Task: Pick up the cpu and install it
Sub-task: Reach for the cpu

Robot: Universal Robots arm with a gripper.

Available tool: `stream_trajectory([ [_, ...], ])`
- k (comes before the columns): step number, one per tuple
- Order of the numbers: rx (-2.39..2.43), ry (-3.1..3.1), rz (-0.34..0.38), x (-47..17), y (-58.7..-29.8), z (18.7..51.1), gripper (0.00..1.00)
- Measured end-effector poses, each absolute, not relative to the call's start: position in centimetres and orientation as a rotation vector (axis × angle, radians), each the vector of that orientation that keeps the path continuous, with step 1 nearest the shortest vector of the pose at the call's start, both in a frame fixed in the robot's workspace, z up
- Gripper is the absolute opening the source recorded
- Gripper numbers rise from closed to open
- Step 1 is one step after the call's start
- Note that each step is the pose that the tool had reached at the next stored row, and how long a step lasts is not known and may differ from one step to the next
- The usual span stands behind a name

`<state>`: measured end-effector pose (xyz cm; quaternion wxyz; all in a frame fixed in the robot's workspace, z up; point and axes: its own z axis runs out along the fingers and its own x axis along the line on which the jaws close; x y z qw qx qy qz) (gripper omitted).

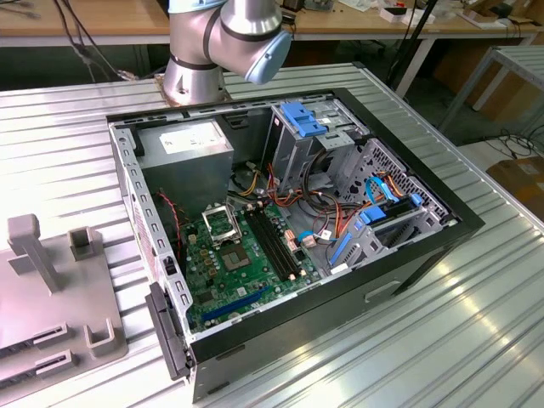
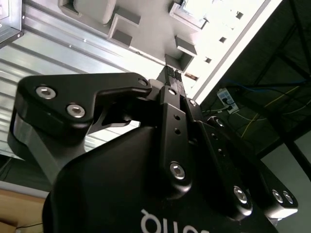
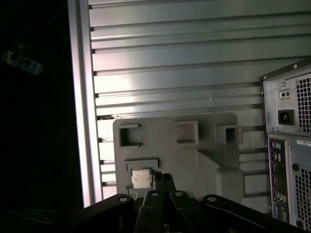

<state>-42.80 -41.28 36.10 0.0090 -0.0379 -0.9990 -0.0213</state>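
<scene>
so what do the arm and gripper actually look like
The arm has silvery rounded joints with a pale blue end cap. The gripper is matte black, built of angular linkage plates with silver hex screws and white lettering on its body.

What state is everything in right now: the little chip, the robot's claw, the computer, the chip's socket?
cpu: lying flat in a recess of the grey holder plate, not gripped.
gripper: shut, holding nothing, near the cpu.
computer case: lying on its side, panel off, inside exposed.
socket: dark inside, no cpu seated.
</scene>
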Motion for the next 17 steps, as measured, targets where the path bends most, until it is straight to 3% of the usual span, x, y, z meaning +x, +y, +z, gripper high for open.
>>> stream_trajectory([
  [17,-0.118,-3.121,-0.067,-46.5,-41.4,35.7,0.11],
])
